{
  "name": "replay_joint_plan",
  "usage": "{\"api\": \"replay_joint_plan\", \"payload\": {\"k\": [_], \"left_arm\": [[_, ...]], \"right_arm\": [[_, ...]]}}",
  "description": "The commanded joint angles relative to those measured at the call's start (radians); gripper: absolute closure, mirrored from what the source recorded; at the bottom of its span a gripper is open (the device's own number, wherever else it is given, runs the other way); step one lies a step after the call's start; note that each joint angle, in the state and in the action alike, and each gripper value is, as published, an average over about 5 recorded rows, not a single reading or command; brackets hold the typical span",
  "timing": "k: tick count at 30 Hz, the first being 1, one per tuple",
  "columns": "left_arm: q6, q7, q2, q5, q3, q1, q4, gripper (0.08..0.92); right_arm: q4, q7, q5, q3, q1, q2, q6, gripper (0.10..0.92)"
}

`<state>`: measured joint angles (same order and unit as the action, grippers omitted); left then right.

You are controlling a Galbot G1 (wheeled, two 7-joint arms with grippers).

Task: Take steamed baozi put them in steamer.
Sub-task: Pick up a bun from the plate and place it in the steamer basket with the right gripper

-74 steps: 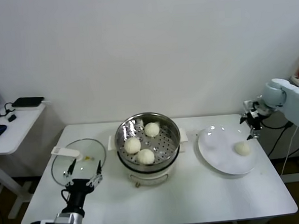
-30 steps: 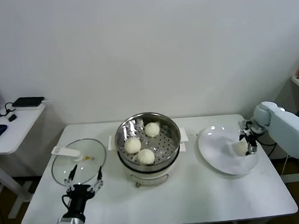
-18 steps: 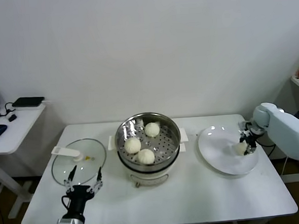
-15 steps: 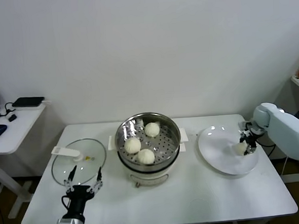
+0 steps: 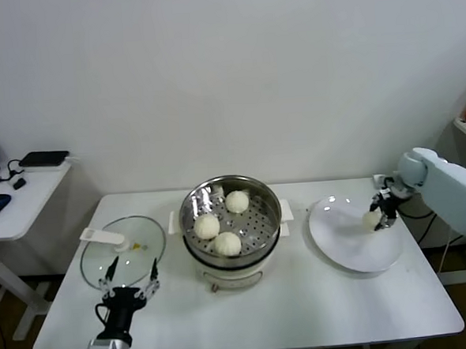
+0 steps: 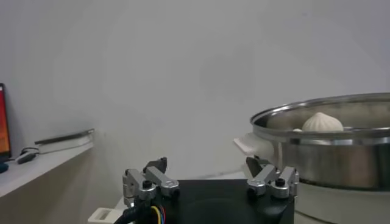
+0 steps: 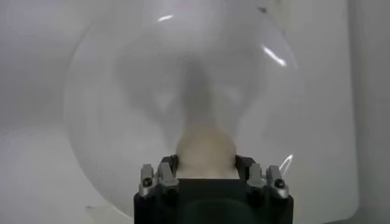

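The steel steamer (image 5: 191, 239) stands mid-table on its white base with three creamy-white baozi (image 5: 227, 243) on its perforated tray. It also shows in the left wrist view (image 6: 329, 158). My right gripper (image 5: 376, 218) is shut on the last baozi (image 5: 371, 220) and holds it lifted above the white plate (image 5: 344, 243). In the right wrist view the baozi (image 7: 205, 149) sits between the jaws over the plate (image 7: 122, 109). My left gripper (image 5: 130, 277) is open and empty near the table's front left edge; it also shows in the left wrist view (image 6: 207, 176).
A flat glass lid (image 5: 123, 252) with a white handle lies on the table left of the steamer, just beyond my left gripper. A side desk (image 5: 13, 204) with a mouse stands at the far left.
My right gripper came down onto the plate, shut on the last baozi and has lifted it a little off the plate. The left arm has stayed put.
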<state>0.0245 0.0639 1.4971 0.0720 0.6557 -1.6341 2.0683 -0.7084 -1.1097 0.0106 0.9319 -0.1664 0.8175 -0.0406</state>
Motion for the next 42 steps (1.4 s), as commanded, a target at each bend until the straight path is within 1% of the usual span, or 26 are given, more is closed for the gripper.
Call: {"api": "replay_joint_plan", "payload": {"k": [1, 5, 9, 16, 20, 25, 33, 42], "left_arm": [[0.000, 0.002, 0.000, 0.000, -0.004, 0.004, 0.005, 0.177], [0.002, 0.003, -0.002, 0.003, -0.005, 0.002, 0.010, 0.177], [0.004, 0.003, -0.002, 0.003, -0.005, 0.000, 0.014, 0.177], [0.005, 0.002, 0.000, 0.003, -0.005, 0.001, 0.016, 0.177], [0.005, 0.002, 0.001, 0.011, -0.008, 0.003, 0.009, 0.177], [0.005, 0.003, 0.001, 0.021, -0.012, 0.005, 0.006, 0.177], [0.004, 0.002, 0.004, 0.024, -0.015, 0.007, 0.006, 0.177], [0.008, 0.002, 0.004, 0.021, -0.006, 0.001, 0.005, 0.177]], "right_arm": [[-0.247, 0.013, 0.386, 0.349, -0.319, -0.068, -0.134, 0.383], [-0.344, 0.020, 0.530, 0.478, -0.473, -0.049, -0.172, 0.381], [-0.416, 0.027, 0.640, 0.574, -0.601, 0.005, -0.197, 0.381], [-0.465, 0.041, 0.824, 0.689, -0.721, 0.128, -0.211, 0.381], [-0.482, 0.062, 0.903, 0.736, -0.752, 0.199, -0.215, 0.380], [-0.490, 0.083, 0.951, 0.747, -0.739, 0.279, -0.228, 0.379], [-0.502, 0.142, 0.965, 0.716, -0.664, 0.362, -0.255, 0.380], [-0.508, 0.189, 0.955, 0.709, -0.593, 0.382, -0.271, 0.363]]}}
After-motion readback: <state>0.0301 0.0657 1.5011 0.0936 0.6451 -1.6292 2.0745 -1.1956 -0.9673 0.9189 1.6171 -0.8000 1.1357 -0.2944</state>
